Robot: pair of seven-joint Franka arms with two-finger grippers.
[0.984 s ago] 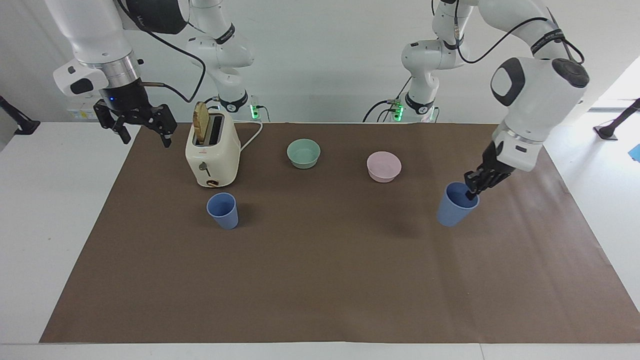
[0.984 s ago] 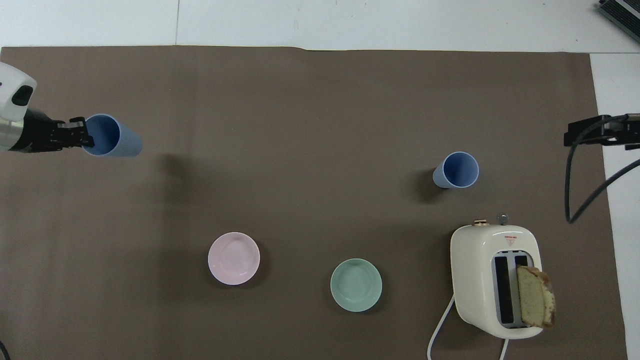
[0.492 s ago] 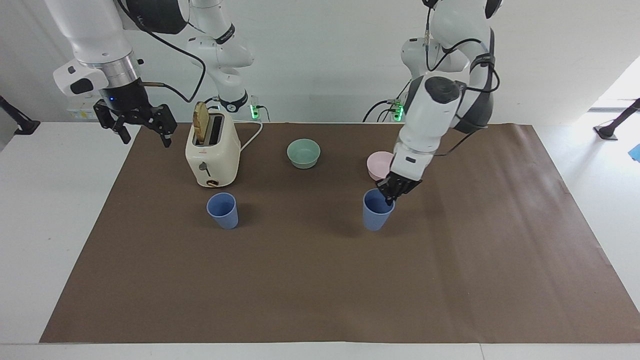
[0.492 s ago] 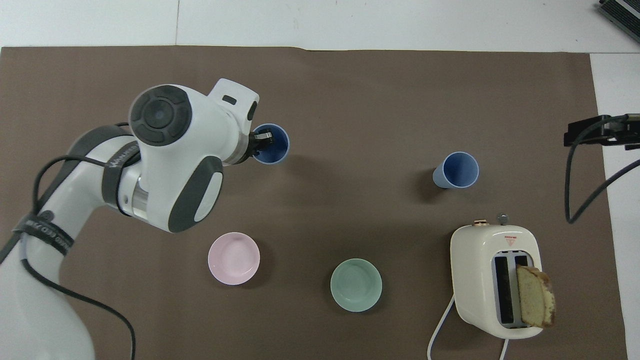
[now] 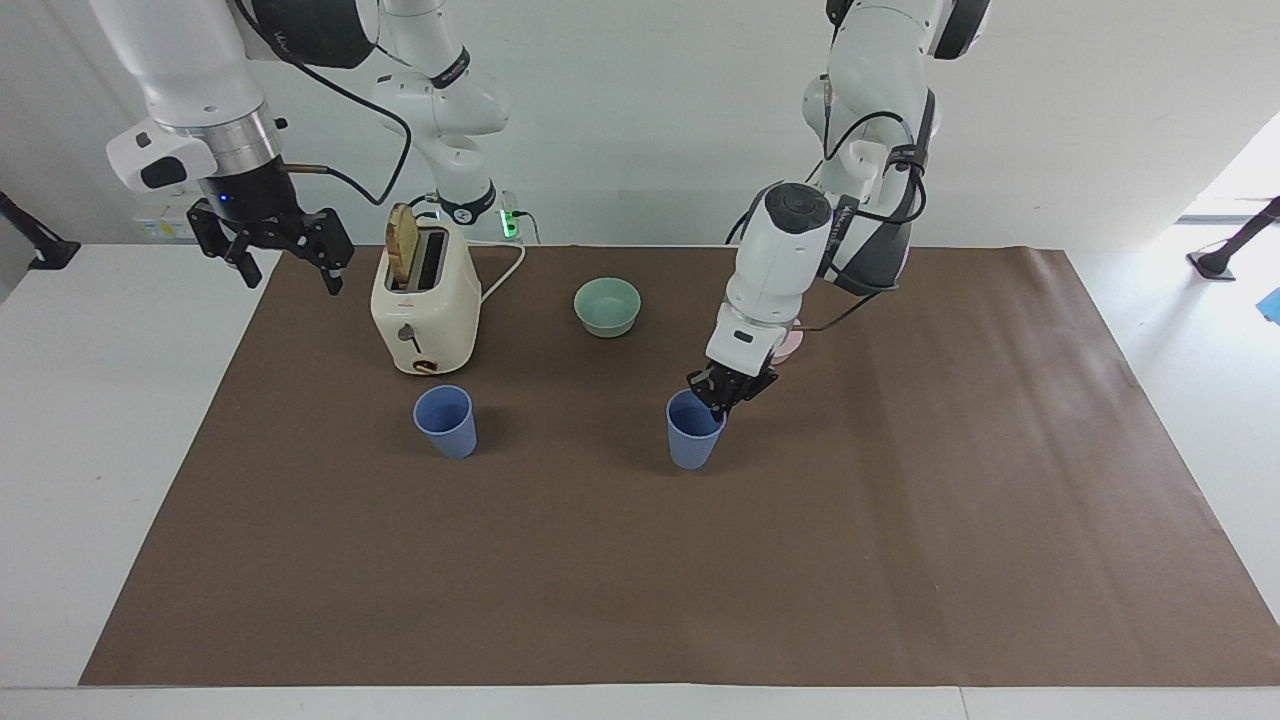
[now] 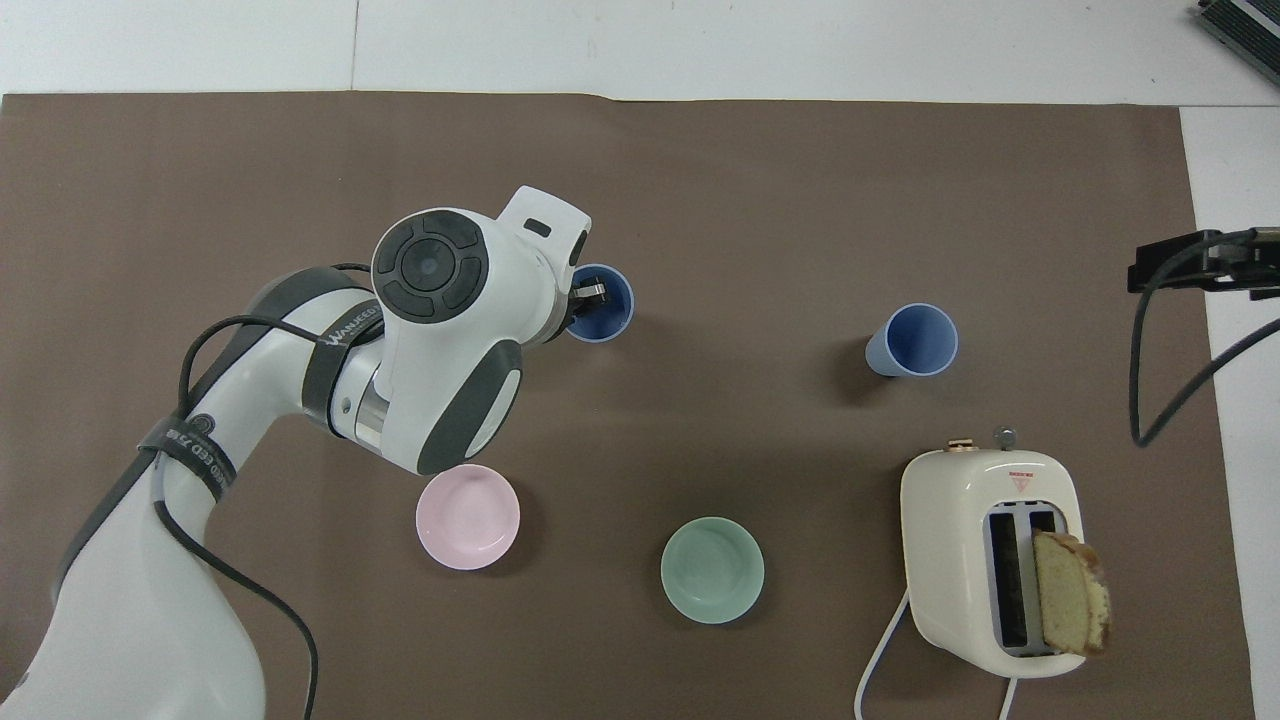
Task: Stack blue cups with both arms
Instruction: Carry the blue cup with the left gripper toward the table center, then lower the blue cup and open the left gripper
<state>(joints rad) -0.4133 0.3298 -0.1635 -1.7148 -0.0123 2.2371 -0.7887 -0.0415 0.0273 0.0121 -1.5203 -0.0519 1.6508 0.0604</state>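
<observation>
One blue cup (image 5: 446,421) (image 6: 913,340) stands upright on the brown mat, a little farther from the robots than the toaster. My left gripper (image 5: 722,396) (image 6: 586,297) is shut on the rim of the other blue cup (image 5: 694,441) (image 6: 603,305), one finger inside it. That cup hangs upright and low over the middle of the mat; I cannot tell whether its base touches. My right gripper (image 5: 290,272) waits open and raised over the mat's edge at the right arm's end, with nothing in it. Only part of it (image 6: 1185,267) shows in the overhead view.
A cream toaster (image 5: 425,310) (image 6: 985,560) with a bread slice in one slot stands near the right arm. A mint-green bowl (image 5: 607,306) (image 6: 712,570) and a pink bowl (image 5: 792,346) (image 6: 467,517) sit nearer to the robots than the cups.
The left arm has swung in from its own end of the table to the middle, carrying its blue cup toward the other one; the cup went from tilted to upright. The right arm stayed still.
</observation>
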